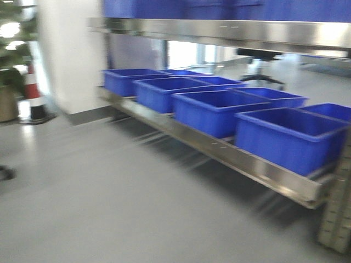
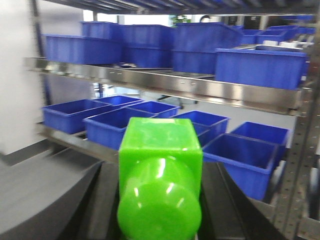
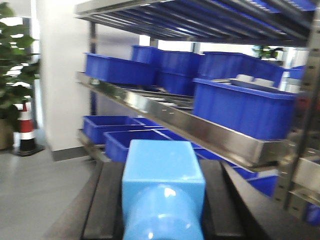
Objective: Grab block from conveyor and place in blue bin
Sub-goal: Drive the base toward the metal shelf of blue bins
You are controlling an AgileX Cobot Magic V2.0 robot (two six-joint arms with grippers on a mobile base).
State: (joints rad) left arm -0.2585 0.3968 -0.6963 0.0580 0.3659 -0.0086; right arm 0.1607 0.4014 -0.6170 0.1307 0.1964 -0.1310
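left hand: left gripper [image 2: 160, 172], dark fingers clamped on either side of a bright green plastic block [image 2: 160, 145], rounded end toward the camera
right hand: right gripper [image 3: 163, 170], clamped the same way on a light blue plastic block [image 3: 163, 195]
conveyor: not in any view; both blocks are off it, in the grippers
ahead, below: open blue plastic bins [image 2: 102, 135] in a row on the lower steel shelf [image 1: 230, 156]; no bin is under either block yet
ahead, above: upper steel shelf [image 2: 200, 90] overhangs the row
step: carry to bin, judged past halfway
do well: squeeze firm, centre over one bin mouth, pass under the upper lip, lower inside the walls, then part the fingers
risk: early release drops a block on the floor
far left: red-and-white striped cone [image 3: 26, 127], potted plant [image 3: 12, 65]
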